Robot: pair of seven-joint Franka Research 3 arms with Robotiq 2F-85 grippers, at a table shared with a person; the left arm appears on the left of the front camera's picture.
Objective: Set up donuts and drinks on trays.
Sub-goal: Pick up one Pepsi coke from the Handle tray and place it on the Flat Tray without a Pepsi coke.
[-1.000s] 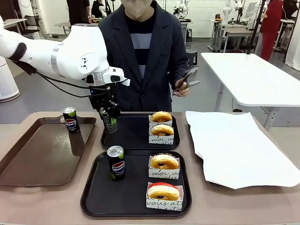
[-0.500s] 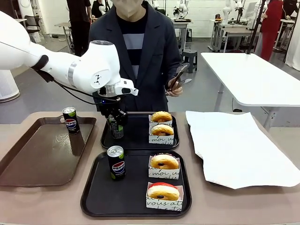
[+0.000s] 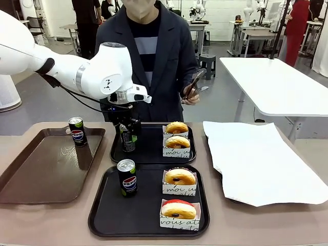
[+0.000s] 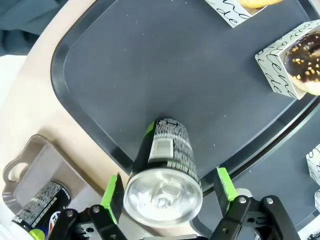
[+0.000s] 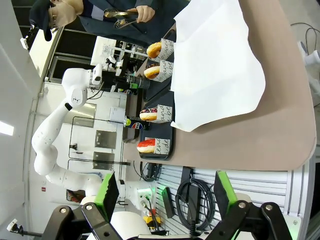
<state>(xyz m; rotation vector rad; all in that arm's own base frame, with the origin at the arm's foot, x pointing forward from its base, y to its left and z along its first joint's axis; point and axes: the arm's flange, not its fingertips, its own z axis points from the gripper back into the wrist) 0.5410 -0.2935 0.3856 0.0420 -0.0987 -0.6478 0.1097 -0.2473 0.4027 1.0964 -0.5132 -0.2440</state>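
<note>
Black can (image 3: 127,138) stands upright, silver top up, on far tray (image 3: 151,148); left tool (image 3: 126,134) is open around it.

Glossy brown tray (image 3: 31,171) at left, white paper sheet (image 3: 259,159) at right

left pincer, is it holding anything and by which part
The left pincer holds nothing; it is open around a slim black soda can at its upper sides near the silver top, over the far matte black tray.
</note>
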